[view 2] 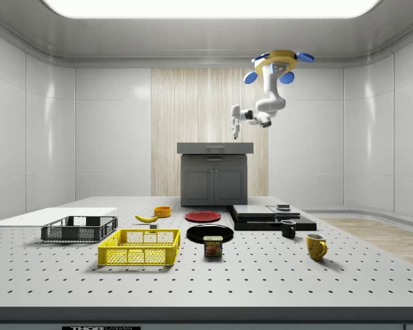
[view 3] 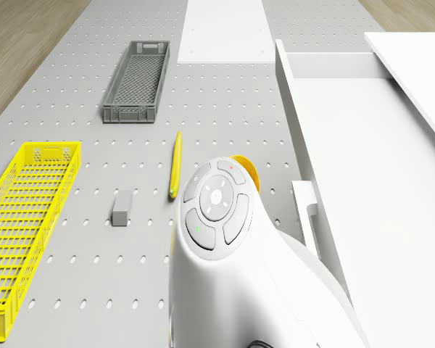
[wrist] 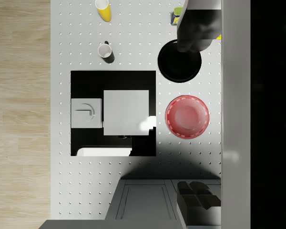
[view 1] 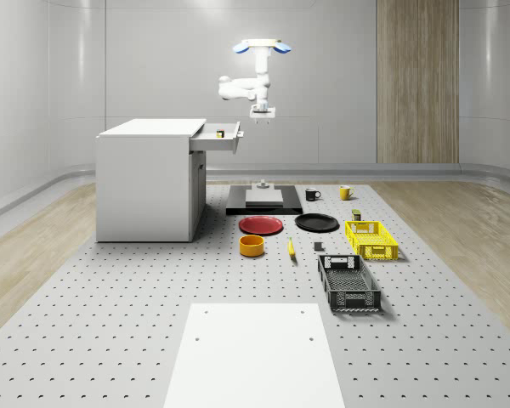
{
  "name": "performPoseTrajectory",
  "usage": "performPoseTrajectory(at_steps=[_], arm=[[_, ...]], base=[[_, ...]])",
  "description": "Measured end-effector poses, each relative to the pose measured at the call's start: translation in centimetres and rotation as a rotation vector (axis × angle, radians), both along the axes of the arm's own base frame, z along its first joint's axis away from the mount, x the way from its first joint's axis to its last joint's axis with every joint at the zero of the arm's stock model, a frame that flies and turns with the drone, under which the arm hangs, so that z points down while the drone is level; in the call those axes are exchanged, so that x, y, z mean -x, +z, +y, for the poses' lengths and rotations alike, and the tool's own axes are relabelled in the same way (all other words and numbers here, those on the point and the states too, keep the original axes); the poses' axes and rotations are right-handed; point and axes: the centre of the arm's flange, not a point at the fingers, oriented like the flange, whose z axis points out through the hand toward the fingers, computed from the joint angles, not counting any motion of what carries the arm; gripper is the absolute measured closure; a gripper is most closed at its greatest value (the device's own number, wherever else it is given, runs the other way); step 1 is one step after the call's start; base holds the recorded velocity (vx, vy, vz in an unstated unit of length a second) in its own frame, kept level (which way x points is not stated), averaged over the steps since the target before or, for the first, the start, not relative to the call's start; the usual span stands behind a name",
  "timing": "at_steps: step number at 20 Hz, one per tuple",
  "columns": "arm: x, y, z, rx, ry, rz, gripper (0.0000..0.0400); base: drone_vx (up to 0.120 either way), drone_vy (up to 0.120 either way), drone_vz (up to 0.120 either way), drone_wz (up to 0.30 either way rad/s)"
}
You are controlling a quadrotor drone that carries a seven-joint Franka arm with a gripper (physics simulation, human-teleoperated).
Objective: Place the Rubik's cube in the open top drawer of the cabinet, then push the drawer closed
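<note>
Whole-scene view, cabinet [view 1: 144, 183]: white, standing on the bench [view 1: 110, 297] at the view's left.
Top drawer [view 1: 214, 141]: pulled out toward the view's right.
Rubik's cube [view 1: 220, 133]: a small coloured block lying inside the open drawer, near its front wall.
End effector [view 1: 263, 121]: points straight down, in the air just to the right of the drawer front and a little above it, apart from the drawer and the cube. Whether it is open or closed cannot be told; it touches nothing.
Arm [view 1: 246, 85]: bent, reaching down from the drone to the wrist.
Drone [view 1: 262, 46]: hovers high up, right of the cabinet and over the black platform [view 1: 238, 206].
Red plate [view 1: 261, 225]: on the bench in front of the platform.
Black plate [view 1: 316, 223]: just right of the red plate.
Yellow basket [view 1: 371, 240]: farther right, near the black plate.
Side view, end effector [view 2: 235, 132]: hangs just above the level of the cabinet's top.
</note>
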Motion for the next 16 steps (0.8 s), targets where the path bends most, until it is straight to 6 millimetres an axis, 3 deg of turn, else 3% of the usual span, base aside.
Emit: performPoseTrajectory(at_steps=[2, 6, 9, 11, 16], arm=[[0.6, 0.3, 0.2, 0.199, -0.013, 0.004, 0.0], [0.7, 3.2, -1.8, 0.786, 0.108, -0.038, 0.0], [0.4, 5.6, -4.5, 1.095, 0.081, -0.035, 0.0], [0.3, 6.8, -6.1, 1.235, 0.058, -0.027, 0.0], [0.1, 8.7, -8.5, 1.433, 0.023, -0.013, 0.0]], base=[[0.0, 0.12, -0.12, 0.0], [0.0, 0.12, -0.12, 0.0], [0.0, 0.12, -0.067, 0.0], [0.0, -0.02, 0.0, 0.0], [0.0, -0.12, 0.0, 0.0]])
